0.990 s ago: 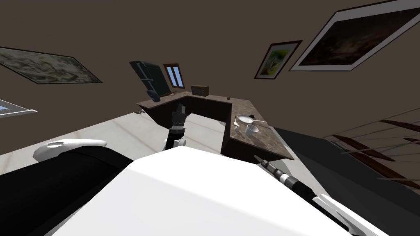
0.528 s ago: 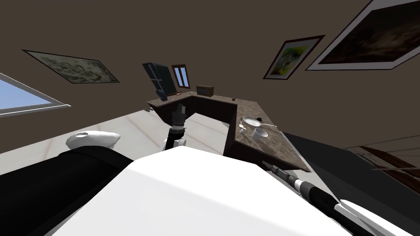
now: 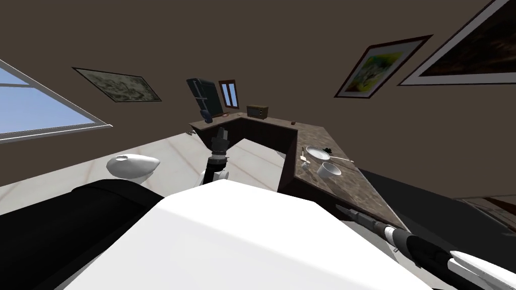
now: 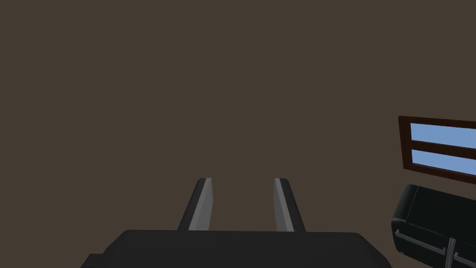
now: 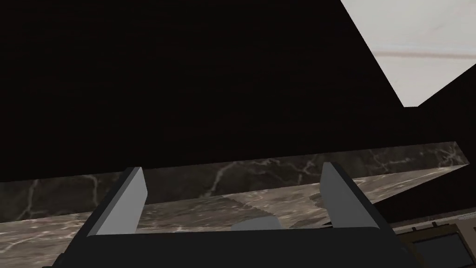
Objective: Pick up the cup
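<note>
Swung on my base over the last second: the marble counter (image 3: pixel 352 194) now sits farther right in the head view, and a large window (image 3: pixel 35 108) has come in on my left.

Right gripper (image 5: pixel 231 168): fingers spread wide, nothing held. It is low at the counter's near end, with the counter's edge band running across between the fingers and the dark cabinet front (image 5: pixel 186 93) beyond.

Cup (image 3: pixel 328 170): white, upright on the counter, past the right gripper and well apart from it. Just behind it lies a white dish (image 3: pixel 317 152), and a small pale item (image 3: pixel 305 163) beside both is too small to name.

Left gripper (image 3: pixel 220 134): raised ahead of me over the pale floor (image 3: pixel 166 151), fingers drawn in to a narrow gap, empty.
</note>
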Robot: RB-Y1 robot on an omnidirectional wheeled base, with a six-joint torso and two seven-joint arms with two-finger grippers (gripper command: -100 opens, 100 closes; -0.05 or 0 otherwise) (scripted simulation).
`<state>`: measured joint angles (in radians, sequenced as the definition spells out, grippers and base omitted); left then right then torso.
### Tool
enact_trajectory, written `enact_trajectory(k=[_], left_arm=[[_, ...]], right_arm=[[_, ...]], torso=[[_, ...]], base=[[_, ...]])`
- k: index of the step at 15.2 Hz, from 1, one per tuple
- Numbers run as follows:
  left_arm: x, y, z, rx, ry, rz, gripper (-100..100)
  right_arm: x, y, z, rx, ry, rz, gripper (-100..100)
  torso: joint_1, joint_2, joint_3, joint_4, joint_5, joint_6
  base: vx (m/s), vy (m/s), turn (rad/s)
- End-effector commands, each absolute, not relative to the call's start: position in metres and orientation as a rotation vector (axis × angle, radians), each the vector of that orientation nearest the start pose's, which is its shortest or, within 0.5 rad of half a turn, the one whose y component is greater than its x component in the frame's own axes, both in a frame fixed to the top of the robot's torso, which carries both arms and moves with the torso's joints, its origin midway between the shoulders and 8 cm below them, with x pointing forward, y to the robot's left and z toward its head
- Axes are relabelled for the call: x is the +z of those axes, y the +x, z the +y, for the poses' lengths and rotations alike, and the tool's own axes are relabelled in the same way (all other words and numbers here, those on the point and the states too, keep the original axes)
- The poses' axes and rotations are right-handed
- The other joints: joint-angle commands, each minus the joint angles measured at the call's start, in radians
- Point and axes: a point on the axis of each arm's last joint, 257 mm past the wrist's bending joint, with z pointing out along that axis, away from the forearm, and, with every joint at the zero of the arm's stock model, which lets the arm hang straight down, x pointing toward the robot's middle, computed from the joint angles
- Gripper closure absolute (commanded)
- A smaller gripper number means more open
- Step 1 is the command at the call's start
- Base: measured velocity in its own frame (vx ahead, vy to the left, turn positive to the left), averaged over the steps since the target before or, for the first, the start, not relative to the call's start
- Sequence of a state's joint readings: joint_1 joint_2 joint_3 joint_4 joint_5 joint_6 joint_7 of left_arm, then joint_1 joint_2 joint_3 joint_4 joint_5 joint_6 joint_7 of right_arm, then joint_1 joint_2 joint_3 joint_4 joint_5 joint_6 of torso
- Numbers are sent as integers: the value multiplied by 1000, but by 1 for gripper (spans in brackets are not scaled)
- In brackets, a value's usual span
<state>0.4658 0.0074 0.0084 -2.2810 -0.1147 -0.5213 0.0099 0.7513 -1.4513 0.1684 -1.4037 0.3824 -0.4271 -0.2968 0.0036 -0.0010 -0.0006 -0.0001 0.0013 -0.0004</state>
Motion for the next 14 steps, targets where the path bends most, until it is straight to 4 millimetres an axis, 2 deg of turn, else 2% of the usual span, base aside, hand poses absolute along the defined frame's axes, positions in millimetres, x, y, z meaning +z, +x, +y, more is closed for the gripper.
enact_trajectory(k=[1, 3, 4, 6, 7, 8, 9, 11, 12, 13, 14], left_arm=[[39, 344, 262, -1255, -540, 646, 0], [39, 344, 262, -1255, -540, 646, 0], [39, 344, 262, -1255, -540, 646, 0], [39, 344, 262, -1255, -540, 646, 0], [39, 344, 262, -1255, -540, 646, 0], [39, 344, 262, -1255, -540, 646, 0], [39, 344, 262, -1255, -540, 646, 0], [39, 344, 262, -1255, -540, 646, 0], [39, 344, 262, -1255, -540, 646, 0], [39, 344, 262, -1255, -540, 646, 0], [39, 344, 262, -1255, -540, 646, 0]], right_arm=[[-340, 196, -616, 72, 169, 2599, -100], [-330, 202, -622, 44, 126, 2610, -100], [-325, 193, -642, -18, 103, 2646, -100], [-318, 198, -647, -38, 71, 2652, -100], [-309, 191, -665, -100, 40, 2686, -100], [-304, 196, -668, -115, 17, 2690, -100], [-297, 188, -683, -166, -6, 2719, -100], [-290, 194, -687, -186, -36, 2723, -100], [-280, 190, -701, -239, -72, 2752, -100], [-276, 193, -703, -250, -88, 2753, -100], [-268, 189, -714, -293, -119, 2780, -100]], torso=[[0, 0, 0, 0, 0, 0], [0, 0, 0, 0, 0, 0], [0, 0, 0, 0, 0, 0], [0, 0, 0, 0, 0, 0], [0, 1, 0, 0, 0, 0], [0, 0, 0, 0, 0, -1], [0, 0, 0, 0, 0, 0], [1, -1, 0, 0, 0, 0], [0, 0, 0, 0, 0, 0], [0, 0, 0, 0, 0, -1], [0, 0, 0, 0, 0, 0]], base=[[19, 48, 167], [17, 44, 124], [13, 48, 178], [13, 40, 125], [21, 48, 181], [25, 52, 192], [30, 53, 209], [31, 42, 103], [22, 48, 154], [20, 46, 154], [25, 54, 196]])
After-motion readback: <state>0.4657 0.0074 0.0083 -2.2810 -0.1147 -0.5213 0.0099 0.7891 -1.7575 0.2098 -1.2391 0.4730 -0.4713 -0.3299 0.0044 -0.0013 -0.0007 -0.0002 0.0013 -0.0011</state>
